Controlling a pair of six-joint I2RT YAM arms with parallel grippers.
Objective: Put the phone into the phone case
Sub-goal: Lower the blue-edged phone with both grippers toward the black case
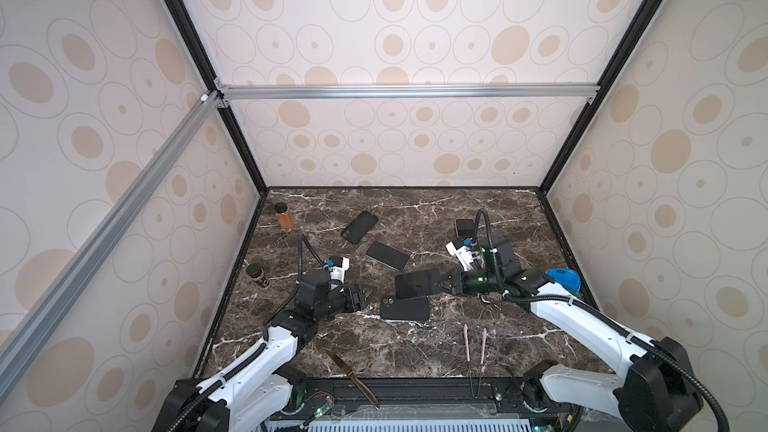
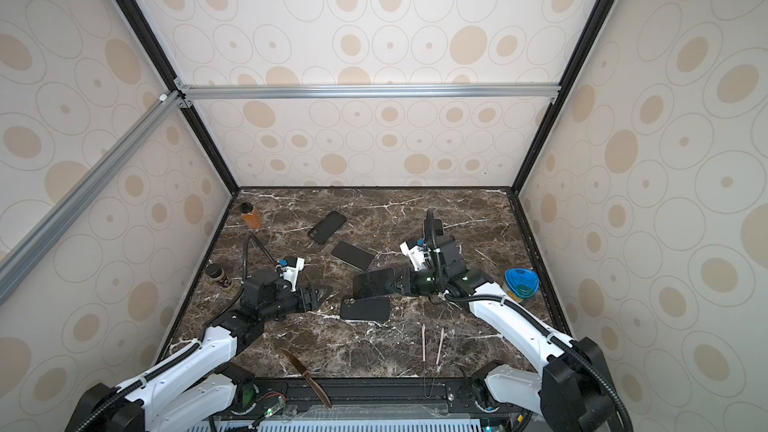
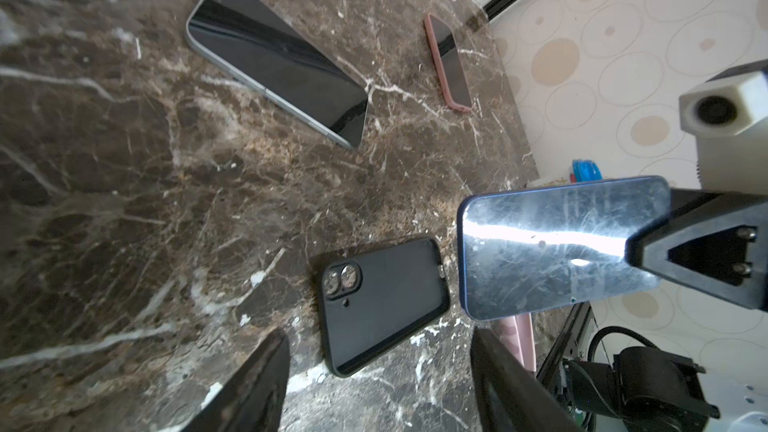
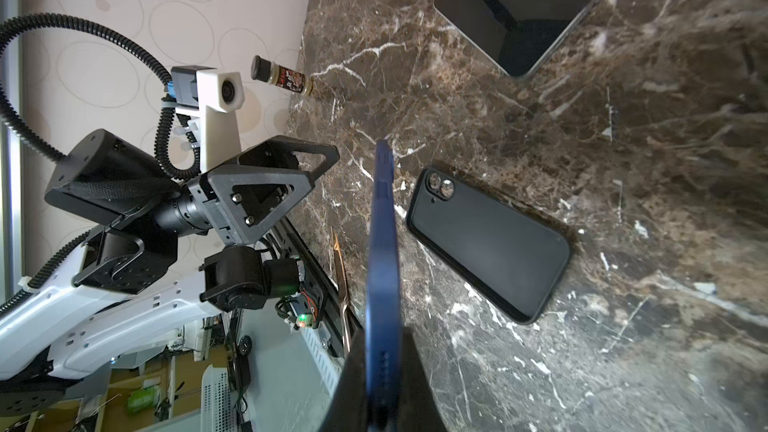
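A blue phone (image 1: 417, 282) (image 2: 374, 282) hangs flat above the table, and my right gripper (image 1: 442, 280) (image 4: 382, 371) is shut on its end. In the right wrist view I see the phone (image 4: 382, 263) edge-on. Just below and in front of it the black phone case (image 1: 405, 309) (image 2: 365, 308) (image 4: 490, 243) lies on the marble, hollow side up, camera cut-out to the left. My left gripper (image 1: 368, 292) (image 3: 378, 338) stands open beside the case's (image 3: 384, 301) left end, nothing between its fingers (image 3: 266, 367).
A bare dark phone (image 1: 387, 254), a second black case (image 1: 359, 226) and a pink-cased phone (image 1: 464, 226) lie farther back. An orange bottle (image 1: 284, 216) and spice jar (image 1: 257, 275) stand by the left wall, a blue-lidded tub (image 1: 561, 278) right. Knife (image 1: 353, 378) and tongs (image 1: 473, 347) lie in front.
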